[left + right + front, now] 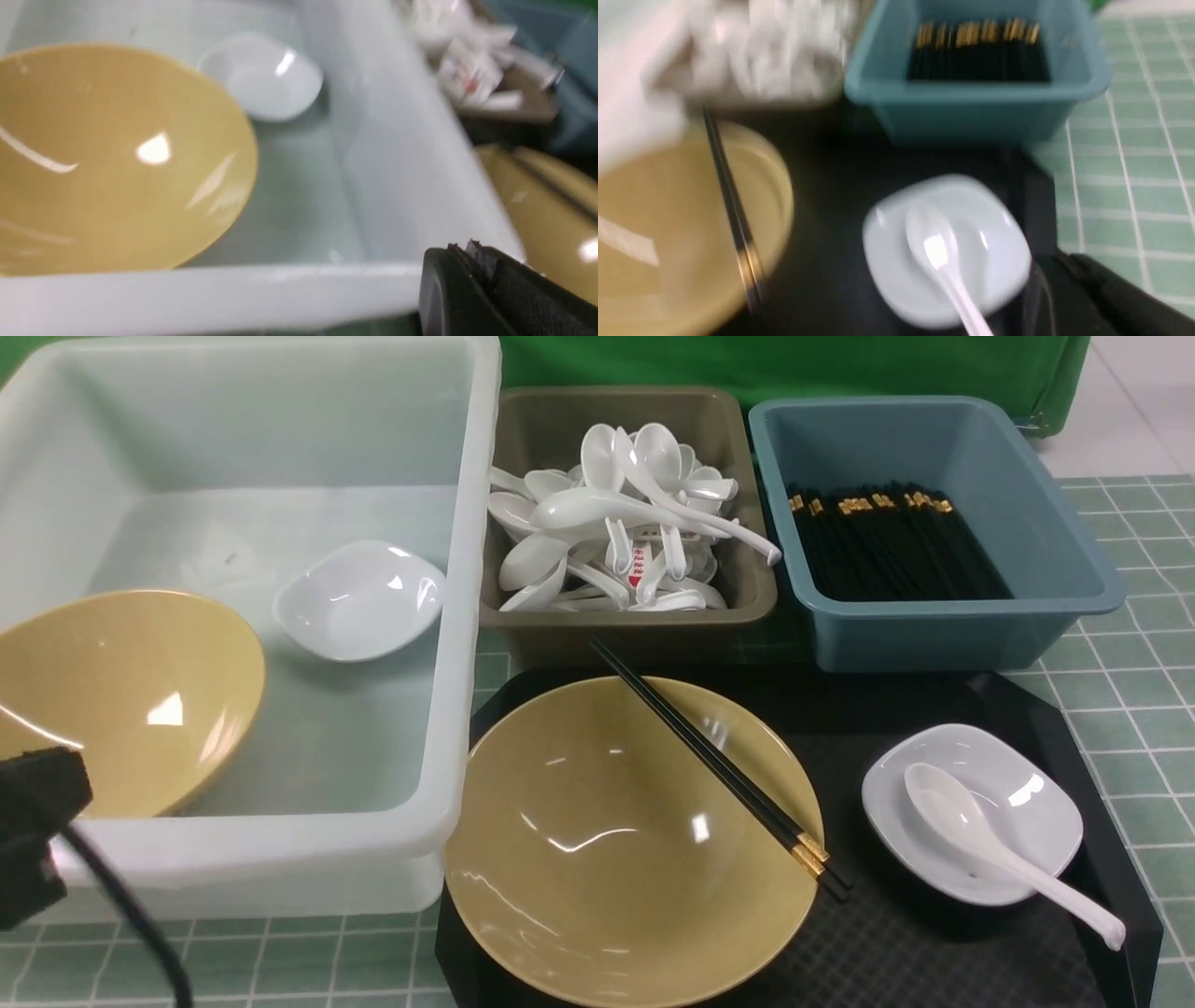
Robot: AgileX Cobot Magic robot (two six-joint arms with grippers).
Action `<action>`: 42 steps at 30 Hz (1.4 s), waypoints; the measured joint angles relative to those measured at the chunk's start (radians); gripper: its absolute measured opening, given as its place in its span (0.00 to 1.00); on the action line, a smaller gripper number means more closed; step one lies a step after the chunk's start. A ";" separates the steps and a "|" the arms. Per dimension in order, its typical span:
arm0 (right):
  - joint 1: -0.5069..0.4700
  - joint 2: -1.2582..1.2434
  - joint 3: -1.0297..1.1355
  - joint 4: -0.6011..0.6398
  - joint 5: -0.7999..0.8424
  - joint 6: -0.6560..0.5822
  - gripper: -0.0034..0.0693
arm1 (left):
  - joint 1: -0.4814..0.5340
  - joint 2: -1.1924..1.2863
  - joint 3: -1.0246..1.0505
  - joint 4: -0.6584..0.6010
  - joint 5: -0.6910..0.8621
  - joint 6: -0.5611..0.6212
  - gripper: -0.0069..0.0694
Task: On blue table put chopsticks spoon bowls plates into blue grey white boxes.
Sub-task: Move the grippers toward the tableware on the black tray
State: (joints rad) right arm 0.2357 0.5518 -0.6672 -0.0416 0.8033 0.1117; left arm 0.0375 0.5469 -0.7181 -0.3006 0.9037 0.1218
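Tiled teal surface (pixel 1130 709) carried your large translucent white tub (pixel 467 616), holding one wide mustard-yellow bowl (pixel 121 700) and a small white dish (pixel 359 602). On the black textured tray (pixel 934 952) sat a second yellow bowl (pixel 616 859) with black chopsticks (pixel 719 765) across its rim, beside another white dish (pixel 1027 803) cradling the white spoon (pixel 971 831). Your left pincer (pixel 472 289) and right pincer (pixel 1111 298) were closed, empty.

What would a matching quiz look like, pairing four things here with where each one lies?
Things:
1. chopstick pair
2. loose spoon
3. spoon heap
4. leaning bowl

Places:
A. in the white box
B. on the plate
C. across the tray bowl
D. in the grey box

Pairs: 1-C, 2-B, 3-D, 4-A
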 joint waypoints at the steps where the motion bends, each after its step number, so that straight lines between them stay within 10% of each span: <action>1: 0.006 0.070 -0.061 0.000 0.076 -0.057 0.10 | 0.000 0.043 -0.042 0.033 0.044 0.025 0.07; 19: 0.286 0.751 -0.595 0.150 0.351 -0.378 0.12 | -0.472 0.531 -0.431 0.112 0.147 0.220 0.07; 26: 0.368 1.039 -0.835 0.159 0.421 -0.378 0.38 | -0.495 0.556 -0.439 0.127 0.158 0.220 0.07; 33: 0.373 1.259 -0.991 0.175 0.422 -0.376 0.86 | -0.495 0.522 -0.331 0.115 0.118 0.216 0.07; 42: 0.376 1.371 -1.005 0.173 0.422 -0.376 0.86 | -0.495 0.514 -0.243 0.115 0.051 0.216 0.07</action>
State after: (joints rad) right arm 0.6117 1.9232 -1.6725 0.1312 1.2250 -0.2638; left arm -0.4574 1.0611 -0.9612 -0.1857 0.9550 0.3381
